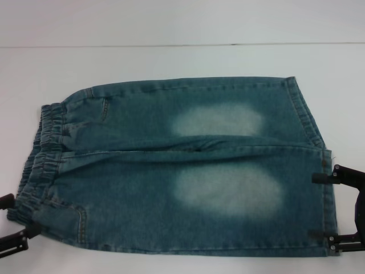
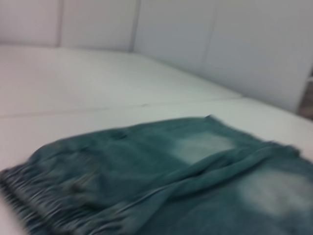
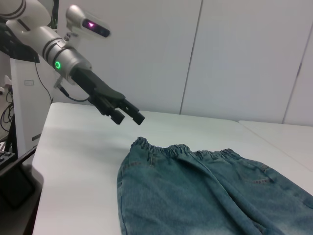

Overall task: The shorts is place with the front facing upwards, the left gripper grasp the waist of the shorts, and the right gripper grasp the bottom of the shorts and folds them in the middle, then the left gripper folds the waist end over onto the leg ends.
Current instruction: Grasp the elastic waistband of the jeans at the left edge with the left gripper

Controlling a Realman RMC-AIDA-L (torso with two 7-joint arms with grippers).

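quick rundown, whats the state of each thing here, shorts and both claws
shorts: spread flat on the table, front up, not folded, waist toward the robot's left, leg ends toward its right
left claw: open, at the near waist corner, above it and not gripping
right claw: open, at the hem of the near leg, not closed on the cloth
table: white, carrying the shorts

The denim shorts [image 1: 177, 168] lay flat and unfolded, front up, elastic waist toward the robot's left, leg hems toward its right, faded patches on both legs.
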